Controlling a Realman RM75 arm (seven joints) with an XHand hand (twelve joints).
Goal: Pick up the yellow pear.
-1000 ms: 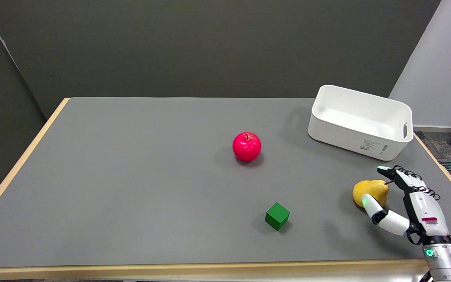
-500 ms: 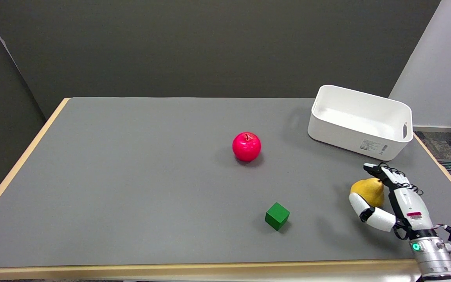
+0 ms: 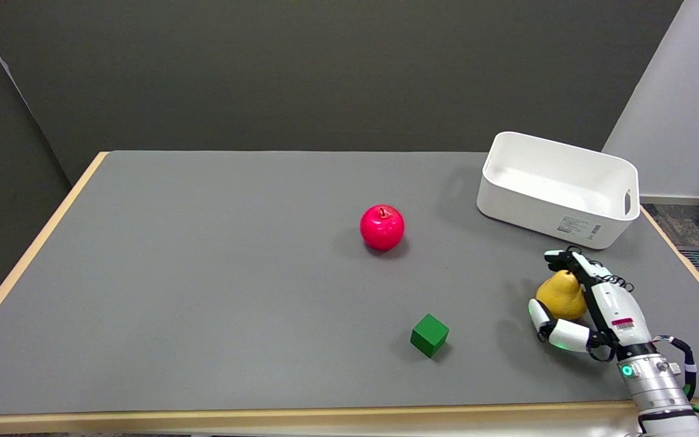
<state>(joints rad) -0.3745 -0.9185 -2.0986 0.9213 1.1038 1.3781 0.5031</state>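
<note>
The yellow pear (image 3: 560,298) stands on the grey table (image 3: 234,291) near its front right corner, narrow end up. My right hand (image 3: 589,303) reaches in from the lower right and wraps around it. The fingers (image 3: 568,262) curl over the pear's top and far side, while the thumb (image 3: 542,317) presses at its lower left. The pear's right side is hidden behind the palm. Its base still looks to be on the table.
A green cube (image 3: 429,334) lies to the left of the pear. A red apple (image 3: 382,227) sits mid-table. A white bin (image 3: 559,188) stands at the back right, just beyond the hand. The table's front edge runs close below the wrist.
My hand has slid left and closed in around the pear. The pear has shifted a little left and tipped from lying to upright.
</note>
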